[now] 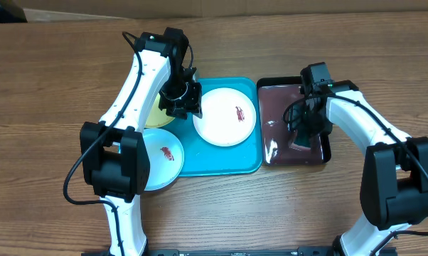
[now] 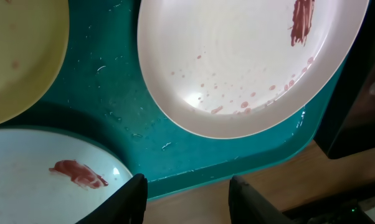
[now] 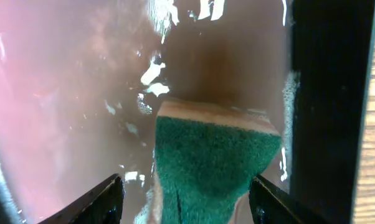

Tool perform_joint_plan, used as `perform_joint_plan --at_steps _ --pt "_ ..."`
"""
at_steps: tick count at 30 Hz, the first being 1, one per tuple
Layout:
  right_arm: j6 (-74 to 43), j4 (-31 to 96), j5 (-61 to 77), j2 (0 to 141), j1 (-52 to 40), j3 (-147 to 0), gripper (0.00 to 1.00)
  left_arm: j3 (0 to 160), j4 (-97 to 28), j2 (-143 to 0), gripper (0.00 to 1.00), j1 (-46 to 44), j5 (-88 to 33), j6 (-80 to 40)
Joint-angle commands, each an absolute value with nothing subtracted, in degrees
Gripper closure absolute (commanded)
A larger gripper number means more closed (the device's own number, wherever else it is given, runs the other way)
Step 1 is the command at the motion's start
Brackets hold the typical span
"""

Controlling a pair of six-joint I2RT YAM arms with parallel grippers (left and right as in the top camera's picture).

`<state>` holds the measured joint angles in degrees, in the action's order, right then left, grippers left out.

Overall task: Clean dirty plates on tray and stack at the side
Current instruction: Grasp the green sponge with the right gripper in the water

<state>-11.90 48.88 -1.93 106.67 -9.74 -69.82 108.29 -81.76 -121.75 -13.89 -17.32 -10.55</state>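
Observation:
The white plate (image 1: 225,117) (image 2: 237,62), with a red smear and droplets, lies on the right of the turquoise tray (image 1: 221,162) (image 2: 113,87). The yellow-green plate (image 1: 156,117) (image 2: 19,56) lies at the tray's left. The pale blue plate (image 1: 161,158) (image 2: 38,186), also smeared, sits at its front left. My left gripper (image 1: 182,99) (image 2: 187,202) hovers over the tray between the plates, open and empty. Over the black tray (image 1: 271,153) (image 3: 324,93), my right gripper (image 1: 306,128) (image 3: 186,200) is open. A green sponge (image 3: 212,162) lies between its spread fingers in the reddish water.
The black tray of reddish water stands right beside the turquoise tray. Bare wooden table (image 1: 285,206) runs along the front and on both sides.

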Motion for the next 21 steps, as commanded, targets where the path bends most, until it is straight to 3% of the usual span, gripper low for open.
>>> perform_joint_plan --at_steps 1,4,5,6,7,11,12,14,16,21 --pt "-12.3 47.6 -2.7 106.4 -9.7 -67.4 0.34 108.2 -81.8 -122.2 0.55 -14.0 -17.4 -11.0" --pt "-12.8 45.8 -2.4 106.4 -9.8 -66.2 0.35 108.2 -81.8 -122.2 0.55 -14.0 -17.4 -11.0" --pt "-12.7 45.3 -1.5 106.4 -9.8 -66.0 0.45 108.2 -81.8 -122.2 0.55 -14.0 -17.4 -11.0" --pt "-12.7 44.8 -0.3 106.4 -9.8 -66.1 0.87 108.2 -81.8 -122.2 0.55 -14.0 -17.4 -11.0" --pt "-12.7 44.7 0.2 106.4 -9.8 -66.3 0.96 108.2 -81.8 -122.2 0.55 -14.0 -17.4 -11.0" --pt "-12.6 46.4 0.3 106.4 -9.8 -67.7 0.96 108.2 -81.6 -122.2 0.55 -14.0 -17.4 -10.9" --pt "-12.3 47.3 0.4 106.4 -9.8 -68.3 0.93 108.2 -81.5 -122.2 0.55 -14.0 -17.4 -10.9" --pt "-12.2 48.7 0.4 106.4 -9.8 -69.2 0.5 108.2 -81.3 -122.2 0.54 -14.0 -17.3 -11.0" --pt "-12.1 48.6 0.3 106.4 -9.8 -69.3 0.3 108.2 -81.1 -122.2 0.54 -14.0 -17.4 -11.0" --pt "-11.8 45.8 -0.6 106.4 -9.7 -69.0 0.27 108.2 -80.9 -122.2 0.54 -14.0 -17.4 -11.0"
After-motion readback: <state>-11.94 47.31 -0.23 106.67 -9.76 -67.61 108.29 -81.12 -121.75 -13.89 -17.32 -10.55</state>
